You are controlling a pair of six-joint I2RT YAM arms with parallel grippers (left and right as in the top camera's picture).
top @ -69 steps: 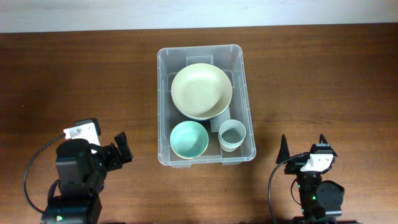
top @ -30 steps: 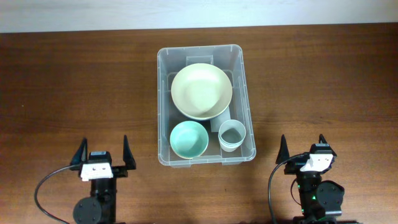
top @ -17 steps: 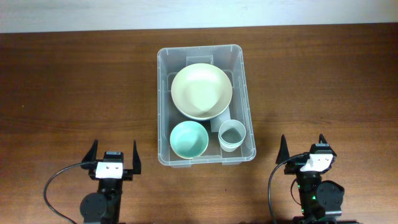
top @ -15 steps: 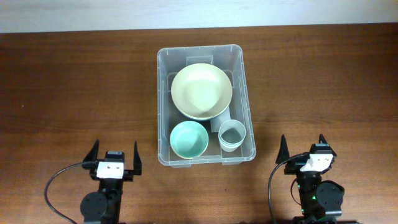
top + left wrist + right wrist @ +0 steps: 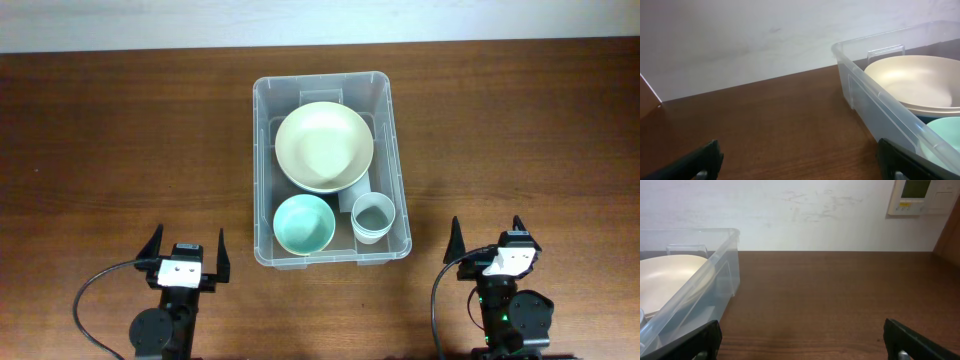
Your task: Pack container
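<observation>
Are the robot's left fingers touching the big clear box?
Apart. The overhead view shows a strip of bare table between the fingers of the left gripper and the container.

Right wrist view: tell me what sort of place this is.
Probably an indoor room, perhaps a lab or office: a dark wooden table against a plain white wall, and a wall-mounted control panel with a display.
</observation>
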